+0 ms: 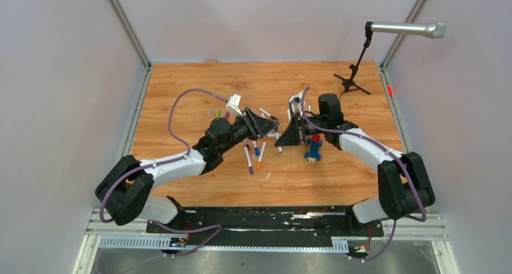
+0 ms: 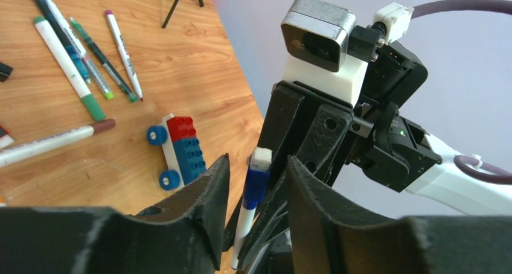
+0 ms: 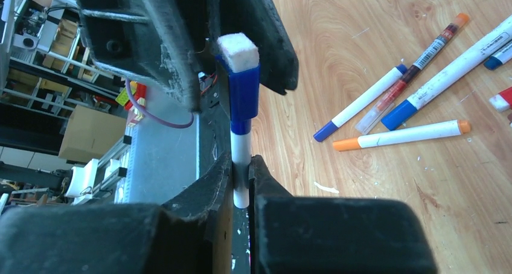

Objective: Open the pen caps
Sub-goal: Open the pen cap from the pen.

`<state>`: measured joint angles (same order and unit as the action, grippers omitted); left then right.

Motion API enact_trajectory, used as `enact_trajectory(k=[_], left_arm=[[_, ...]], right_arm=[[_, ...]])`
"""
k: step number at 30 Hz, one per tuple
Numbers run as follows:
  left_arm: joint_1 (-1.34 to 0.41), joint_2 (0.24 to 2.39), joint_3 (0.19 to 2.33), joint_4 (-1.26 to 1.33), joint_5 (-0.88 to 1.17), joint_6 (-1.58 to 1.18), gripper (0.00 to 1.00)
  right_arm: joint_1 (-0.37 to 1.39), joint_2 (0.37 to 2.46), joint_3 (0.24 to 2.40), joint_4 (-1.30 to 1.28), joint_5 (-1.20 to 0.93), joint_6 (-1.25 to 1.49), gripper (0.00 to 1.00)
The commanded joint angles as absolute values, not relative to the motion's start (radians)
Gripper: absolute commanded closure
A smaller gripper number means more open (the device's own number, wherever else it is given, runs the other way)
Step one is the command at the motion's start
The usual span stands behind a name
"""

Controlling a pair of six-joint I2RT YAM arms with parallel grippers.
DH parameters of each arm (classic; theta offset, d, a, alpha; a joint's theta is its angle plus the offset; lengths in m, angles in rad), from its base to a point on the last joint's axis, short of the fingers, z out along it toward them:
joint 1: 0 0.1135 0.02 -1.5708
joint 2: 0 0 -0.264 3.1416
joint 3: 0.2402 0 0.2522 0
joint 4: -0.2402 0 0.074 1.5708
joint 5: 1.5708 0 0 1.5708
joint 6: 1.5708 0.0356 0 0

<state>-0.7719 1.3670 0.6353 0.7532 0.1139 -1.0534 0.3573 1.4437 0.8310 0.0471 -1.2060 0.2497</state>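
Observation:
A white pen (image 3: 241, 156) with a blue pen cap (image 3: 244, 96) is held off the table between both arms. My right gripper (image 3: 243, 167) is shut on its white barrel. My left gripper (image 2: 258, 165) is open; its fingers (image 2: 208, 192) stand on either side of the same blue cap (image 2: 256, 186), with a gap on each side. In the top view the left gripper (image 1: 265, 126) and right gripper (image 1: 288, 132) meet tip to tip at mid-table. Other capped pens lie on the wood, one with an orange cap (image 3: 346, 144) and one with a brown cap (image 2: 102, 126).
A blue-and-red block car (image 1: 313, 148) sits just below the right gripper. Several loose pens (image 1: 253, 156) lie under and in front of the left arm. A microphone stand (image 1: 356, 75) is at the back right. Walls enclose the wooden table (image 1: 199, 87).

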Motion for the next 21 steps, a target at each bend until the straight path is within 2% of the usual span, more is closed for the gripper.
enact_trajectory(k=[1,3,8,17,21], left_arm=[[-0.775,1.354,0.705,0.681,0.128,-1.045,0.46],[-0.775,1.353,0.71,0.662,0.136,-1.038,0.41],[-0.775,1.358,0.723,0.627,0.14,-1.021,0.44],[-0.775,1.372,0.75,0.585,0.162,-0.993,0.59],[-0.775,1.387,0.771,0.583,0.187,-0.98,0.75]], right_arm=[[0.362,1.442,0.84,0.068,-1.22,0.217,1.0],[0.363,1.439,0.841,0.063,-1.221,0.21,1.0],[0.364,1.442,0.843,0.05,-1.219,0.196,1.0],[0.365,1.45,0.846,0.044,-1.213,0.2,1.0],[0.365,1.456,0.848,0.048,-1.215,0.209,1.0]])
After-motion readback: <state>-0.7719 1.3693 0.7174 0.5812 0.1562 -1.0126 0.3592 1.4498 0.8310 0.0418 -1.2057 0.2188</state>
